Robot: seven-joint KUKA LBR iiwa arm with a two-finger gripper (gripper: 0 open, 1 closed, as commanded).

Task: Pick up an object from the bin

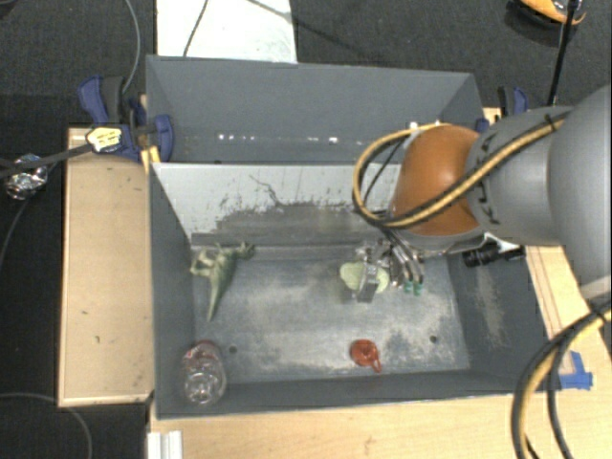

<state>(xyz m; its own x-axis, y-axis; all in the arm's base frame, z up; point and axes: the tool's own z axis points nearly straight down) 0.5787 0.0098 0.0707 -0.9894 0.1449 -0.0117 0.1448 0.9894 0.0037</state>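
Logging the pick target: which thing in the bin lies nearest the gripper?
The pale green lump mid-bin, right at the gripper. The red thing lies apart by the front wall; the green toy and clear bottle sit far left.

Robotics lab: cabled arm (pixel 555 180), grey metal bin (pixel 306 113), floor wires (pixel 566 36).

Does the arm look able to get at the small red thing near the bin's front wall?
Probably yes: the red thing lies alone on bare floor, a little nearer the front than the gripper, with nothing between them.
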